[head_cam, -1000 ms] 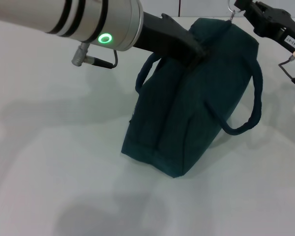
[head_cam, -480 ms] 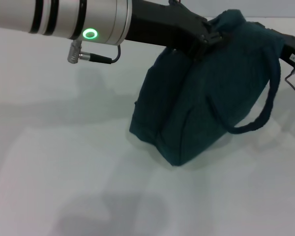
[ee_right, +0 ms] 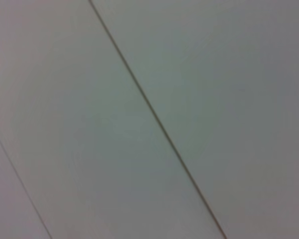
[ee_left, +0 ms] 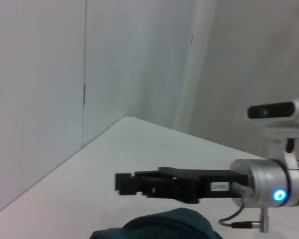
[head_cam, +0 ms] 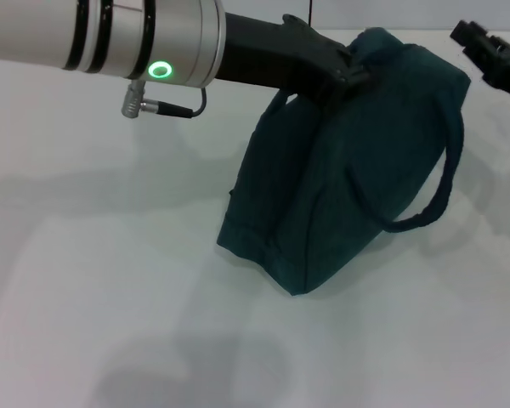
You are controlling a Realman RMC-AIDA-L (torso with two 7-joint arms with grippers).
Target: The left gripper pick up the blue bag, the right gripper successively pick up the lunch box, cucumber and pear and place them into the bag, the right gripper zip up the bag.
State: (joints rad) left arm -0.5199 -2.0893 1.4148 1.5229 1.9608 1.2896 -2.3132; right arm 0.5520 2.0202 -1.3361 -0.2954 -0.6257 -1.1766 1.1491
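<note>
- In the head view, on the white table (head_cam: 110, 280): the blue bag (head_cam: 348, 178) stands tilted, base on the surface, top leaning toward the far right; broad bare tabletop lies to the left and in front, less room on the right.
- One loop handle (head_cam: 429, 200) hangs off the bag's right side, clear of the table.
- From the upper left, reaching across: the left gripper (head_cam: 344, 72) clenched on the fabric at the bag's top edge, silver wrist and green ring light behind it, forearm nearly level.
- At the far right edge: the right gripper (head_cam: 493, 55), apart from the bag and holding nothing; fingers open or shut cannot be told.
- In the left wrist view: the right gripper (ee_left: 127, 183) stretched level above a sliver of bag, wall (ee_left: 50, 89) and table edge beyond.
- In the right wrist view: only pale panels crossed by a dark seam (ee_right: 154, 119).
</note>
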